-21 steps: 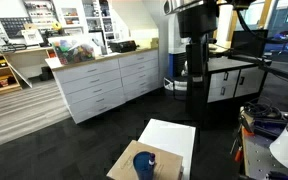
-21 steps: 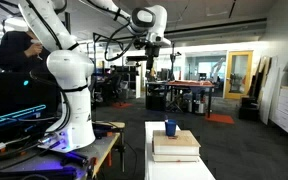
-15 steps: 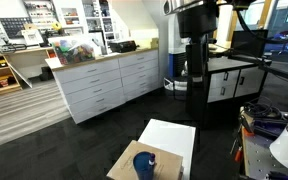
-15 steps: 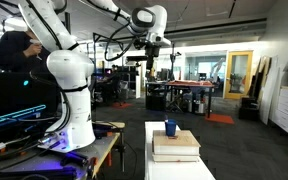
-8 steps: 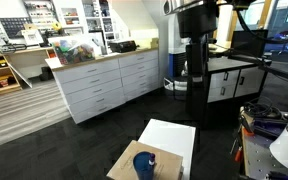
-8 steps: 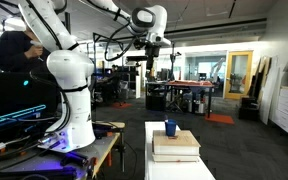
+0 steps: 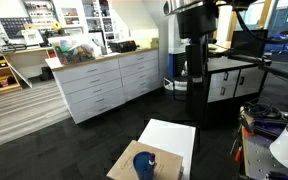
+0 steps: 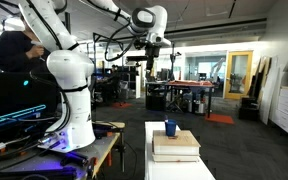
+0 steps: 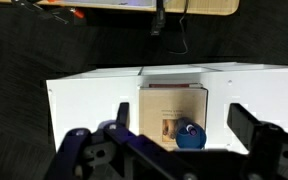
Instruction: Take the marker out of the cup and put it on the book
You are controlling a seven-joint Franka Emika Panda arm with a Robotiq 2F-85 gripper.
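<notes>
So here's what we've got. The gripper (image 8: 152,47) hangs high up on the white arm (image 8: 69,70), well apart from everything on the table and roughly at 11 o'clock from the cup (image 8: 171,128) in an exterior view. From the wrist view the gripper (image 9: 176,125) is clearly released. The two dark fingers (image 9: 259,135) stand wide apart along the bottom edge with nothing between them.

The blue cup (image 9: 191,136) stands upright on a tan slab (image 9: 174,112), down toward the slab's 5 o'clock corner in the wrist view. We see the same thing in both exterior views: the cup (image 7: 144,163) sits right on the tan slab (image 7: 124,165).

The marker is the tricky bit. It's small, but we can make out its top in the wrist view, so we can tell it's in the cup.

The white table top (image 7: 172,135) lies flat at about 1 o'clock from the cup, just beside the slab, and it looks bare. In the wrist view there's white on both sides of the slab, and that is the white table (image 8: 179,170) too.

A white drawer cabinet (image 7: 104,85) stands in the background at around 10 o'clock.
</notes>
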